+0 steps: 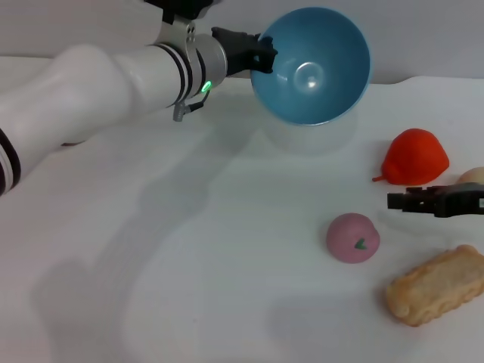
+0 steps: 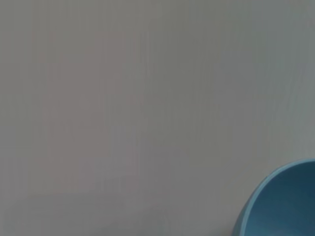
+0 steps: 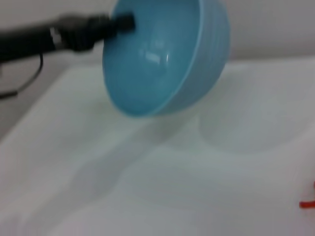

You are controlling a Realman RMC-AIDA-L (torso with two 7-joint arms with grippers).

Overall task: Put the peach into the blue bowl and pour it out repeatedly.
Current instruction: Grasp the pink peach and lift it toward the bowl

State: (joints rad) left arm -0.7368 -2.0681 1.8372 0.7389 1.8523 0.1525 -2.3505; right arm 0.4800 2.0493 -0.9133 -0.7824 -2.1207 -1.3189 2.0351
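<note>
The white desk [image 1: 189,287] carries everything here. Above its far side the left gripper [image 1: 261,57] holds the blue bowl [image 1: 314,64] off the surface, its fingers pinching the rim, the bowl tipped steeply so that its empty hollow faces the head camera. To the right sit a red-orange pointed fruit [image 1: 414,156] and, nearer the front edge, a tan biscuit-like piece [image 1: 439,285]; a beige ball [image 1: 475,175] peeks in at the right edge. The right gripper [image 1: 401,201] reaches in low from the right, between the red fruit and the biscuit; whether its fingers are spread or pressed together I cannot tell. The peach [image 1: 353,238] lies loose on the desk, near that gripper and well apart from the bowl, so the pour looks finished. To do the next step well, the bowl should probably be levelled and set down steadily first, then the right gripper brought squarely over the peach, clear of the neighbouring red fruit, since a round toy rolls away easily under an off-centre pinch.
</note>
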